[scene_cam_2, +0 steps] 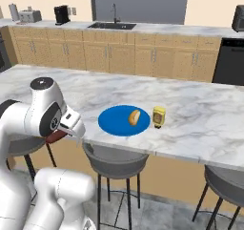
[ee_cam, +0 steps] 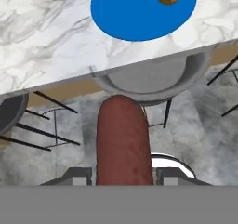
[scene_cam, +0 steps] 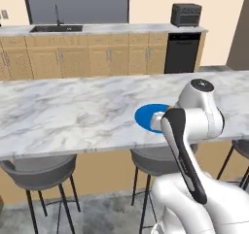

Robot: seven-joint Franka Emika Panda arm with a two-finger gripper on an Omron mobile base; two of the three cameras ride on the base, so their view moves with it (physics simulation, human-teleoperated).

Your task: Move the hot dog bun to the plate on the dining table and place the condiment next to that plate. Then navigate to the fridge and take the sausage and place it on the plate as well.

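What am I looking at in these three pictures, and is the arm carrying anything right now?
It is a white robot arm on a driving base, in a rendered kitchen. Two pictures come from cameras on the base, behind the arm to its left and right. The third looks along the end effector itself. That one shows the sausage clamped between the fingers, above the floor and a stool, short of the dining table. On the table lies the plate with the hot dog bun on it. The condiment stands just beside the plate. The sausage is not yet on the plate.
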